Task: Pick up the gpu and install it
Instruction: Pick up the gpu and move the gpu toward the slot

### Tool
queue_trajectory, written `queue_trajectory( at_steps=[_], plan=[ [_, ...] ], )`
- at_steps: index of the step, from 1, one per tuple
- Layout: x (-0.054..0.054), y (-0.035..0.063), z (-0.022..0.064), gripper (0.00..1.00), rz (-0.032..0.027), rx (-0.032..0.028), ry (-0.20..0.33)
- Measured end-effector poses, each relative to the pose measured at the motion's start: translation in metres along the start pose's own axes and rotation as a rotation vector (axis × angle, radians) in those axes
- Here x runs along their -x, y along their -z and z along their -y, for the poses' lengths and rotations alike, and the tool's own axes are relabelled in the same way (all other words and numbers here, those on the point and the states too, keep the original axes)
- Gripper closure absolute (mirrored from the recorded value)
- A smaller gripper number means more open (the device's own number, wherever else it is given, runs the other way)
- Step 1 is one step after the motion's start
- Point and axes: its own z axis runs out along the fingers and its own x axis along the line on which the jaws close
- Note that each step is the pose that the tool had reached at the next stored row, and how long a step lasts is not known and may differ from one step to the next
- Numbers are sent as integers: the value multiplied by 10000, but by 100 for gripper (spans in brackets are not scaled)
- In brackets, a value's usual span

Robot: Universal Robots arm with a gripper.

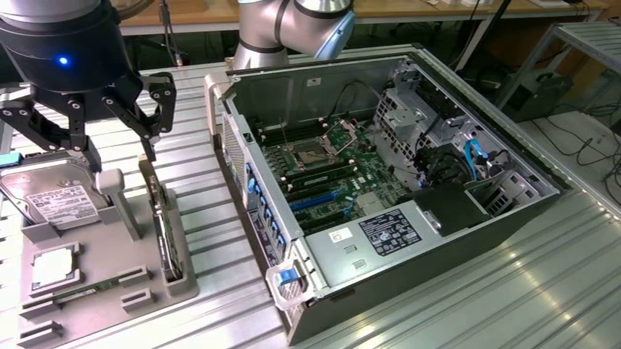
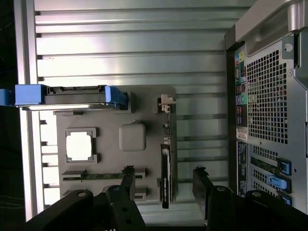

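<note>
so this is the pickup stage, nothing grabbed yet; the gripper hangs over the grey fixture tray with its fingers spread as wide as they go and nothing between them; the gpu stands on its thin edge in a slot along the side of the tray nearest the open pc case, next to the hard drive and well apart from the motherboard.

in the wrist view the gripper straddles the gpu, one finger either side, looks pretty well lined up; install hasn't started imo.

the grab calls for coming straight down and pinching the flat faces squarely; the card is thin and sits snug in its slot, so any tilt could jam it on the lift.
</note>
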Motion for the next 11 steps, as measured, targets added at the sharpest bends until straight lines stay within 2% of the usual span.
queue_trajectory(
  at_steps=[11],
  plan=[
    [-1,-40,4,40,0,0,0]
  ],
)
